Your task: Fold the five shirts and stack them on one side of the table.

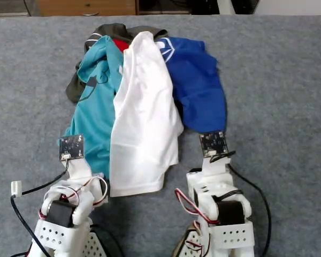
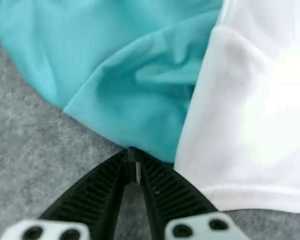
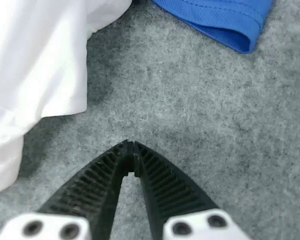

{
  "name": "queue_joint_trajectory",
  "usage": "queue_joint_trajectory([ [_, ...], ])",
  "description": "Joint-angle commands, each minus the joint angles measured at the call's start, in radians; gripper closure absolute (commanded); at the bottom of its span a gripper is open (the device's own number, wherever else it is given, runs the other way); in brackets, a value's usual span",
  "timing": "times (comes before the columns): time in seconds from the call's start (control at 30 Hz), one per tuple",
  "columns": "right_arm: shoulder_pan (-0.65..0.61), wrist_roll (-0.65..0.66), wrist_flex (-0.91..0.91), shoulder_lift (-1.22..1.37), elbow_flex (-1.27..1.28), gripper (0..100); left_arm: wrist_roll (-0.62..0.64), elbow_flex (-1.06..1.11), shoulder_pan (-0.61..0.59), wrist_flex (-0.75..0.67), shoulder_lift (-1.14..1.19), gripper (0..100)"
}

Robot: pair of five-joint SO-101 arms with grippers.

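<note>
A heap of shirts lies across the grey table. The white shirt (image 1: 143, 115) drapes on top, lengthwise. Under it to the left spreads the teal shirt (image 1: 96, 91), and to the right the blue shirt (image 1: 198, 80). A red shirt (image 1: 121, 44) and a dark olive shirt (image 1: 115, 30) peek out at the far end. My left gripper (image 2: 131, 152) is shut, its tip at the teal shirt's (image 2: 130, 90) near hem, beside the white shirt (image 2: 255, 110). My right gripper (image 3: 130, 146) is shut over bare carpet, between the white shirt (image 3: 35, 65) and the blue shirt's hem (image 3: 220, 20).
The grey carpeted table (image 1: 278, 96) has open room to the right and left of the heap. Both arm bases (image 1: 64, 214) stand at the near edge with loose cables. A wooden cabinet (image 1: 85, 6) lies beyond the far edge.
</note>
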Motion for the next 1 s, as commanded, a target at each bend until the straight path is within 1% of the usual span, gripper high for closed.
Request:
queue_joint_trajectory([
  [0.0, -0.004, 0.009, 0.002, -0.018, 0.002, 98.5, -0.008, 0.011, -0.032, -0.084, -0.021, 98],
  [0.2, -0.004, 0.009, 0.002, -0.018, 0.002, 98.5, -0.02, 0.011, -0.207, -0.239, -0.019, 98],
  [0.4, -0.004, 0.009, 0.002, -0.018, 0.002, 98.5, -0.206, 0.011, -0.325, -0.37, -0.018, 97],
  [0.5, -0.004, 0.009, 0.002, -0.018, 0.002, 98.5, -0.259, 0.011, -0.358, -0.41, -0.018, 93],
  [0.57, -0.004, 0.009, 0.002, -0.018, 0.002, 98.5, -0.267, 0.009, -0.379, -0.414, -0.018, 89],
  [0.63, -0.004, 0.009, 0.002, -0.018, 0.002, 98.5, -0.267, 0.009, -0.396, -0.414, -0.018, 88],
  [0.73, -0.004, 0.009, 0.002, -0.018, 0.002, 98.5, -0.267, -0.009, -0.402, -0.408, -0.018, 90],
  [0.83, -0.004, 0.009, 0.002, -0.018, 0.002, 98.5, -0.275, -0.072, -0.393, -0.413, -0.016, 98],
  [0.97, -0.004, 0.009, 0.002, -0.018, 0.002, 98.5, -0.338, -0.143, -0.382, -0.413, -0.016, 98],
])
